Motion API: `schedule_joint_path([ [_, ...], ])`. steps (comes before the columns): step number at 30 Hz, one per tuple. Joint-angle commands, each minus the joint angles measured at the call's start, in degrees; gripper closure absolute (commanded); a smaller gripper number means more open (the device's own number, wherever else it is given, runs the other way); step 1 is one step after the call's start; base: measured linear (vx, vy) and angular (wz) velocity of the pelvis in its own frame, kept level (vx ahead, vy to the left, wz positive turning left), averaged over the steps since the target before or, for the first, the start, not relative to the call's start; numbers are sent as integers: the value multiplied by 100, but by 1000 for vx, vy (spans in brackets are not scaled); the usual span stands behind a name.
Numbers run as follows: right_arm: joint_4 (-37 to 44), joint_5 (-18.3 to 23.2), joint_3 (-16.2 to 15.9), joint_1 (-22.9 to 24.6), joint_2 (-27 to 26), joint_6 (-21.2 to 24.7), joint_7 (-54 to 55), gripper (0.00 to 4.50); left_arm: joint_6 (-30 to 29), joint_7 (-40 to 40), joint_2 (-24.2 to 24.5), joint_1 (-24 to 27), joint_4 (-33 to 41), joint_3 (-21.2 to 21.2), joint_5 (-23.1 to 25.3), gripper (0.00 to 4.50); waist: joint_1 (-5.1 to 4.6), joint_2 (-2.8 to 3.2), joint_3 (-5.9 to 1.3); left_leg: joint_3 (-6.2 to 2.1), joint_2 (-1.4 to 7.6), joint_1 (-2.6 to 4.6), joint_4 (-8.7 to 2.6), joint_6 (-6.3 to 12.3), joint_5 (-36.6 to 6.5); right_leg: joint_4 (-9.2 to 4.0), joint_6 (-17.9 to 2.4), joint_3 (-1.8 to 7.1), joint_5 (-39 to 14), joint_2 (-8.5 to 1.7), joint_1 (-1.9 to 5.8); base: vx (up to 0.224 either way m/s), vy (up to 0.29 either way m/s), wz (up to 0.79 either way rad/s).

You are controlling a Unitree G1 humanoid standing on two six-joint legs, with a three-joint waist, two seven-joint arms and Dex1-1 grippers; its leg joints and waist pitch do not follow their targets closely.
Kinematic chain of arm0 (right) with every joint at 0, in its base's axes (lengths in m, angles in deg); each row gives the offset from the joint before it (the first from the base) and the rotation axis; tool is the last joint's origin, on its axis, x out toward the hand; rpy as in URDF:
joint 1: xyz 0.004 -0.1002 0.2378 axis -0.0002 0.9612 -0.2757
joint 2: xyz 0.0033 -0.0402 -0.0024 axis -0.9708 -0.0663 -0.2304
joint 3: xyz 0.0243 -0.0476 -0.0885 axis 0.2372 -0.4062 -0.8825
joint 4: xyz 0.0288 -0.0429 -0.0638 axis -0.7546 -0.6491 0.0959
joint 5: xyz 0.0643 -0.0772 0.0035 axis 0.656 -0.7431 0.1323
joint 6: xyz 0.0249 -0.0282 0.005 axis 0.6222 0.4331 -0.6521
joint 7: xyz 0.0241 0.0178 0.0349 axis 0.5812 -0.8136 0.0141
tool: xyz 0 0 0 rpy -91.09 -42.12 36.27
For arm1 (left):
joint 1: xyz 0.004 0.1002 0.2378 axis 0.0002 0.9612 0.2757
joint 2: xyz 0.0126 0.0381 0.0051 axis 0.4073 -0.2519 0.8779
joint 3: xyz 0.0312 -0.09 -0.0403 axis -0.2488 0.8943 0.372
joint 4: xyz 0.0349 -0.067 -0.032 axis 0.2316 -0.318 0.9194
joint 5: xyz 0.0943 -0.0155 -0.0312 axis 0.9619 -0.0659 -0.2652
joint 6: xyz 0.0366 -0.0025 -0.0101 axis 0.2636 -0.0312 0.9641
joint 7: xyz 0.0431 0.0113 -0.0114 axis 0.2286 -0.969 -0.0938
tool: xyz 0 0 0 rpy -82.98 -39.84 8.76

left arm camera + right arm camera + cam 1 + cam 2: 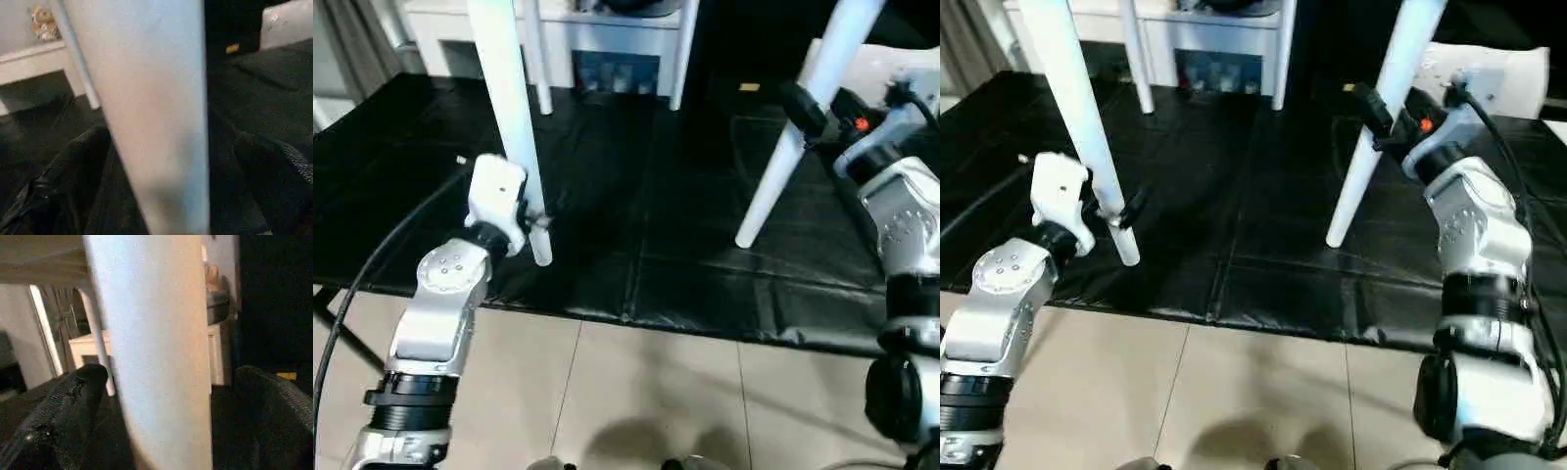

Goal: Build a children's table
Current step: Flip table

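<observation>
- The children's table stood on the black-covered work table (705, 264) with its legs fitted. The left gripper (1121, 217) sat at the near left leg (514, 127), close to its foot. The right gripper (1379, 122) sat at the near right leg (1371, 147), about midway up.
- Both grippers were open. In each wrist view the leg filled the gap between the two black fingers (73, 176) (68, 406), with clear space at either side. Neither leg was clamped.
- Risk: closing off-centre would likely push one finger against a leg first and slide the table across the cover.
- Risk: both near legs appeared slanted. Uneven pulling by the two arms could work a leg loose from its socket.
- Risk: the tapered, smooth plastic would probably let a weak grip slip toward the foot.
- The tabletop lay above the frame, so seating of the legs could not be confirmed.
</observation>
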Motion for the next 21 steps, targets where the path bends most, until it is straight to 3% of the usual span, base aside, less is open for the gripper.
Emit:
schedule_joint_path([
  [1,-428,-50,-120,-249,120,-92,-453,0,-50,83,113,-147,-113,23,58,0,12,44,-484,-126,277,45,-394,454,-840,-349,-1218,305,-1151,-418,348,0,0,0],
  [4,-691,25,-264,-355,283,-129,-1317,0,7,105,233,-217,-303,80,55,0,45,41,-474,-118,291,39,-381,616,-705,-337,-1268,308,-1135,-428,360,0,0,0],
  [6,-166,303,-361,-89,442,230,-2105,0,185,137,341,-298,-553,77,131,0,63,11,-466,-114,293,49,-382,708,-712,-351,-1210,303,-1231,-411,369,0,0,0],
  [8,169,474,-403,110,537,445,-2382,0,281,161,379,-344,-672,69,151,0,109,40,-467,-122,328,79,-389,736,-679,-347,-1142,312,-1253,-413,344,0,0,0],
  [13,1344,961,-422,1071,874,1001,-3009,0,660,309,478,-621,-1207,-9,207,0,208,59,-463,-128,333,104,-417,632,-794,-403,-1000,313,-1482,-419,340,0,0,0],
  [14,1633,1054,-425,1305,938,1122,-3079,0,735,335,499,-691,-1329,-39,226,0,222,85,-458,-124,327,115,-418,593,-858,-433,-955,310,-1566,-417,327,0,0,0],
  [15,1724,1075,-417,1372,951,1165,-3106,0,769,346,504,-714,-1378,-45,226,0,225,65,-455,-130,328,113,-428,542,-926,-425,-944,306,-1666,-419,331,0,0,0],
  [16,1795,1092,-412,1425,962,1198,-3126,0,795,354,508,-732,-1417,-50,226,0,225,98,-449,-129,313,107,-431,533,-949,-442,-918,300,-1741,-416,332,0,0,0],
  [17,2005,1145,-383,1576,982,1272,-3129,0,852,383,516,-777,-1508,-63,224,0,221,75,-449,-121,301,113,-424,495,-1023,-464,-880,295,-1906,-427,328,0,0,0],
  [18,2293,1218,-332,1773,991,1373,-3084,0,951,419,539,-849,-1660,-96,252,0,223,68,-437,-117,291,105,-426,495,-1029,-489,-821,294,-2018,-425,328,0,0,0],
  [19,2359,1233,-318,1819,990,1391,-3064,0,973,426,544,-867,-1696,-103,258,0,245,123,-429,-111,286,147,-424,477,-1093,-546,-706,291,-2237,-415,289,0,0,0],
  [21,3100,1426,-178,2331,962,1601,-2790,0,1234,505,580,-1102,-2145,-155,315,0,261,129,-432,-134,282,153,-440,452,-1084,-560,-549,275,-2380,-404,290,0,0,0],
])
